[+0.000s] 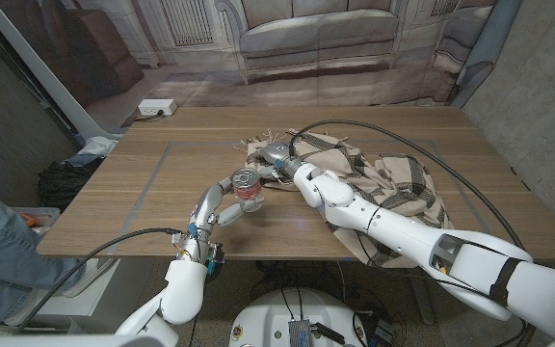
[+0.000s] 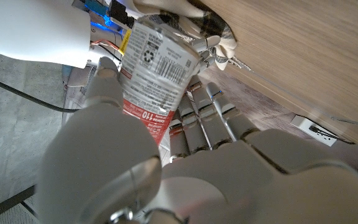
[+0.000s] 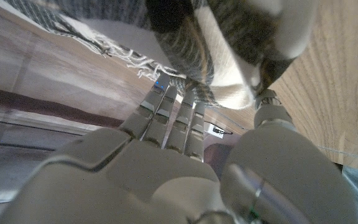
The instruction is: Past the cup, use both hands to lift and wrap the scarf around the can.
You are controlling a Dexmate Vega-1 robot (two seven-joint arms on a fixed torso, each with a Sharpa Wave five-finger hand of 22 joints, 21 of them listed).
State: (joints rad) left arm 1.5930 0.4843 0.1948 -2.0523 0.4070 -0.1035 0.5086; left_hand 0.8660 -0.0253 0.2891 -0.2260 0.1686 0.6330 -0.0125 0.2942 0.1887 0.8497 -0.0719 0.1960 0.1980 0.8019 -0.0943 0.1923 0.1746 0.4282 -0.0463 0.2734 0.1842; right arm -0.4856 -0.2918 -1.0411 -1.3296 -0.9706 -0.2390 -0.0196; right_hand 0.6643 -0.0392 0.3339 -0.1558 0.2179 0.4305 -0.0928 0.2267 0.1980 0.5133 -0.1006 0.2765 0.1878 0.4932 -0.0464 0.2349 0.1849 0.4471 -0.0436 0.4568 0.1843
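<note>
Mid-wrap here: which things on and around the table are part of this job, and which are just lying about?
Part of the job:
can, held by the left hand
plaid scarf, about to be gripped at one end by the right hand

Lying about:
white box at the table's far corner
dark bag on the floor

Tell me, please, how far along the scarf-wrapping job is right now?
Done: the left hand holds the can. In hand: the right hand is reaching to grip the plaid scarf beside the can. Left: the scarf lies mostly bunched on the table, not yet around the can.
</note>
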